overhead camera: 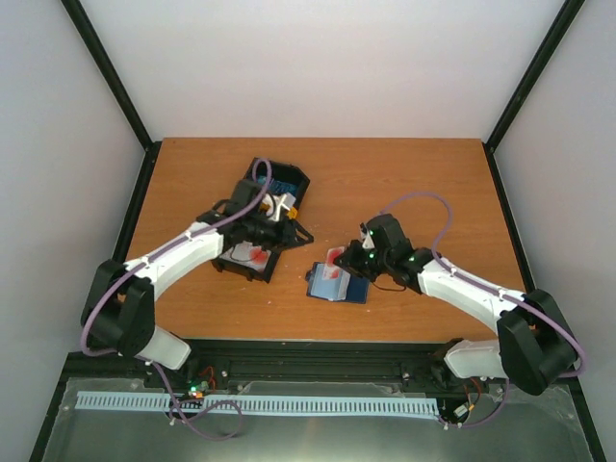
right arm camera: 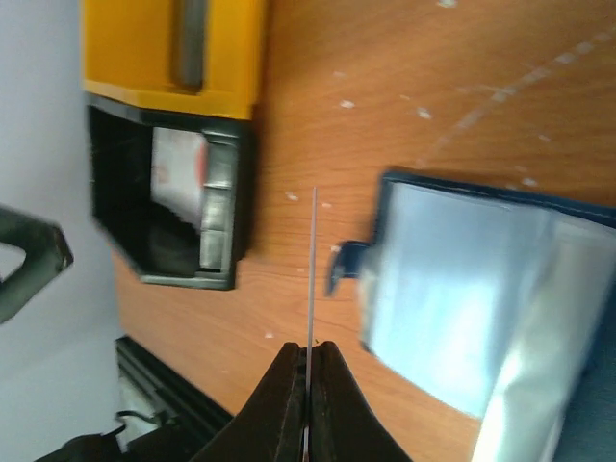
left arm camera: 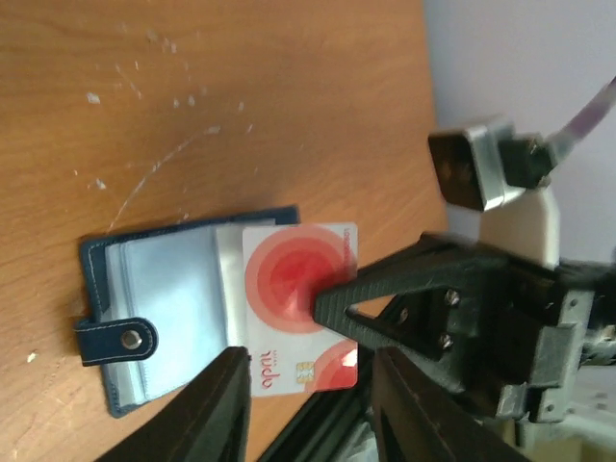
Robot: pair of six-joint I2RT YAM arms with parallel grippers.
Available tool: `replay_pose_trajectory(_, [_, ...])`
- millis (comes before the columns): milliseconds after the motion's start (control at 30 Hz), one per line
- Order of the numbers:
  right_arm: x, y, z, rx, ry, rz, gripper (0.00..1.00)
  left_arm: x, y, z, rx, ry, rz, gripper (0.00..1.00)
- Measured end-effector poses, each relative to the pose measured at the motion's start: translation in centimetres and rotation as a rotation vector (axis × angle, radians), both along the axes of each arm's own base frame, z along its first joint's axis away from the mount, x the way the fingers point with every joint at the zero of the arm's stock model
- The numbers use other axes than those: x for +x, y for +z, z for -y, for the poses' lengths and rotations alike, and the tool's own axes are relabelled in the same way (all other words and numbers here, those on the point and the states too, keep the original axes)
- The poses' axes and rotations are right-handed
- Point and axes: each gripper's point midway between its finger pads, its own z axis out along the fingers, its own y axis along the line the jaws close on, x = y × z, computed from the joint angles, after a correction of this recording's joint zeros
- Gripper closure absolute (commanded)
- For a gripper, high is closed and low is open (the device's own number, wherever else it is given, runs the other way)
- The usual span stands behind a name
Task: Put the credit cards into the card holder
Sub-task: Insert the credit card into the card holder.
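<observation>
1. Left of centre in the top view, the left gripper (left arm camera: 310, 414) hung over the black-and-yellow bin tray (overhead camera: 285, 175). Its jaws stood moderately apart, with nothing between them.
2. At lower centre, the card holder (overhead camera: 332, 287) lay open on the counter (overhead camera: 404, 183) with its pale pockets facing up.
3. Right of centre, the right gripper (overhead camera: 348, 258) was clamped tight on one credit card (left arm camera: 289, 279), white with a red circle. In the left wrist view the card overlapped the right part of the holder. Whether it touched the holder could not be determined.
4. Step in hand, as judged: bringing this card to a pocket. It did not appear to be seated yet.
5. Next move, as judged: align the card's leading edge with a pocket mouth and slide it in flat. The holder lay loose and could shift, so the left gripper might need to pin it.
</observation>
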Motion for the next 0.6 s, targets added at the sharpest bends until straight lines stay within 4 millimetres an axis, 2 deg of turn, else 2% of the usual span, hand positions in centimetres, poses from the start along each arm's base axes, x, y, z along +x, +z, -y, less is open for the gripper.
replay_pose_trajectory(100, [-0.8, -2.8, 0.7, -0.025, -0.019, -0.026, 0.97, -1.9, -3.3, 1.5, 0.046, -0.091, 0.025, 0.71])
replay_pose_trajectory(267, [-2.7, -7.7, 2.2, -0.071, -0.051, -0.102, 0.97, -4.9, -8.3, 1.6, 0.090, -0.181, 0.013, 0.69])
replay_pose_trajectory(400, [-2.4, -8.1, 2.9, -0.101, -0.082, -0.085, 0.97, -5.7, -11.1, 2.5, 0.113, -0.239, 0.012, 0.66])
replay_pose_trajectory(600, [-2.7, -8.3, 4.3, -0.124, -0.124, -0.042, 0.97, -6.5, -12.9, 5.0, 0.158, -0.317, 0.073, 0.65])
